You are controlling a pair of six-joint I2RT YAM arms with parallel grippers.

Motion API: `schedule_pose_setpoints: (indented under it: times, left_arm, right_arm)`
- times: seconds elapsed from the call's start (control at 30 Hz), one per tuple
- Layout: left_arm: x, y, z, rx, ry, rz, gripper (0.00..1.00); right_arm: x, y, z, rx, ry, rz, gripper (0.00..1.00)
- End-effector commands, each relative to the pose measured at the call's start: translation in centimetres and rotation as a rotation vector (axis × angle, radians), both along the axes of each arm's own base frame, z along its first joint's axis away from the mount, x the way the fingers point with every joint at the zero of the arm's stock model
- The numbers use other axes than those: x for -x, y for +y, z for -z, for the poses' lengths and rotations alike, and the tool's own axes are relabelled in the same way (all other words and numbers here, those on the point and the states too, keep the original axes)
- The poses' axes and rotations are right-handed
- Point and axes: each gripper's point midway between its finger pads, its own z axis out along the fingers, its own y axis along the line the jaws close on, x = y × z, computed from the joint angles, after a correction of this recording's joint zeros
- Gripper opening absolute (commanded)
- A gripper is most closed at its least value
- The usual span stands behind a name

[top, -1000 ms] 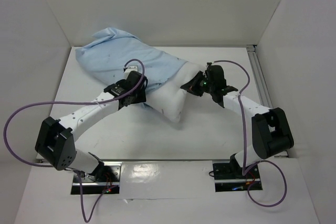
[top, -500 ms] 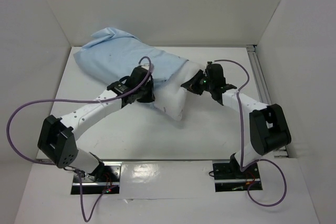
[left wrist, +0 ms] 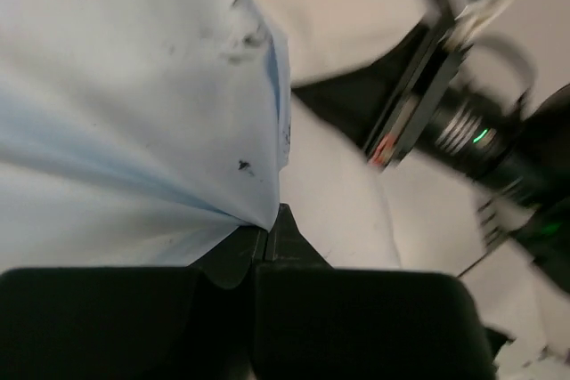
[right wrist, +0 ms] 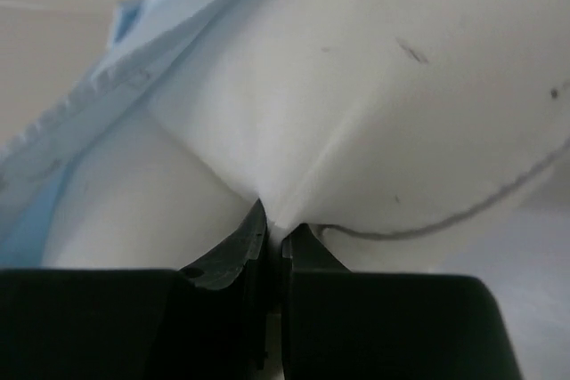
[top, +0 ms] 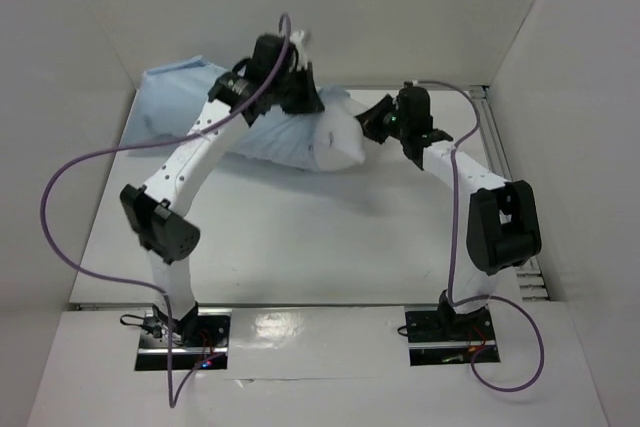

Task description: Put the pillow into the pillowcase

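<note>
Two pinches: fingers shut on fabric.
Left gripper (left wrist: pixel 267 236): raised at pillow's (top: pixel 335 145) far side, clamping pillowcase (left wrist: pixel 134 113) hem.
Right gripper (right wrist: pixel 274 224): clamping pillow's end.
Change: Left gripper has risen.

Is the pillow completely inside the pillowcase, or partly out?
Partly out: the pillow shows a white end beyond the blue pillowcase; the right gripper pinches it.

One pillow (top: pixel 336 143); one pillowcase (top: pixel 176 97); two arms (top: pixel 190 162) (top: pixel 458 165)
</note>
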Motion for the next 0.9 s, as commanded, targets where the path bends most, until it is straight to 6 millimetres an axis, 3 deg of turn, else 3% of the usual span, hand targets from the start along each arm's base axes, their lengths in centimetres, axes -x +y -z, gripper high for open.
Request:
schedule_pose_setpoints:
  times: [0.0,0.03,0.07,0.1,0.13,0.17,0.3,0.43,0.57,0.6,0.63,0.67,0.7,0.73,0.83,0.87]
  left_arm:
    - [0.1,-5.5,-17.6,0.323,-0.37,0.225,0.0]
    - [2.6,-7.9,-19.0,0.398,-0.363,0.339,0.0]
    - [4.0,-9.7,-19.1,0.473,-0.299,0.388,0.0]
    - [5.2,-11.4,-20.5,0.556,-0.331,0.469,0.0]
    - [7.1,-13.5,-18.0,0.58,-0.239,0.559,0.0]
    - [7.5,-14.4,-18.0,0.62,-0.225,0.581,0.0]
    - [8.8,-14.1,-17.2,0.622,-0.175,0.62,0.0]
    - [9.9,-12.0,-18.8,0.63,-0.205,0.608,0.0]
    - [11.8,-10.1,-22.1,0.643,-0.278,0.604,0.0]
    - [13.3,-9.0,-24.2,0.639,-0.343,0.608,0.0]
    - [14.0,-8.6,-25.1,0.637,-0.371,0.601,0.0]
    - [14.7,-8.3,-25.8,0.633,-0.395,0.592,0.0]
    - [15.5,-7.7,-27.5,0.637,-0.442,0.563,0.0]
    - [15.8,-7.2,-27.6,0.616,-0.436,0.534,0.0]
    - [16.8,-5.5,-30.7,0.617,-0.536,0.46,0.0]
    - [16.9,-4.8,-31.6,0.624,-0.56,0.432,0.0]
  right_arm:
    - [-0.5,1.5,-10.6,-0.084,-0.213,-0.054,0.0]
    - [0.5,1.7,-10.9,-0.08,-0.222,-0.047,0.0]
    - [1.3,2.0,-8.2,-0.08,-0.167,-0.029,0.0]
    - [1.7,3.3,-7.4,-0.086,-0.172,-0.015,0.0]
    - [1.6,4.0,-4.3,-0.084,-0.104,-0.017,0.0]
    - [1.8,4.5,-2.3,-0.117,-0.058,-0.031,0.0]
    - [2.0,4.9,3.2,-0.137,0.041,-0.035,0.0]
    - [2.6,4.7,4.3,-0.158,0.066,-0.022,0.0]
    - [4.3,4.5,1.3,-0.198,0.019,-0.051,0.0]
    - [4.7,4.3,-0.7,-0.185,-0.03,-0.065,0.0]
    - [5.1,4.1,-1.2,-0.163,-0.037,-0.073,0.0]
    - [5.9,3.8,-0.4,-0.118,0.01,-0.08,0.0]
    - [6.5,3.5,-1.3,-0.093,-0.002,-0.091,0.0]
    - [7.3,3.6,-1.1,-0.036,-0.015,-0.128,0.0]
    - [10.1,3.2,0.5,0.099,0.025,-0.204,0.0]
    - [12.3,3.7,1.8,0.135,0.077,-0.265,0.0]
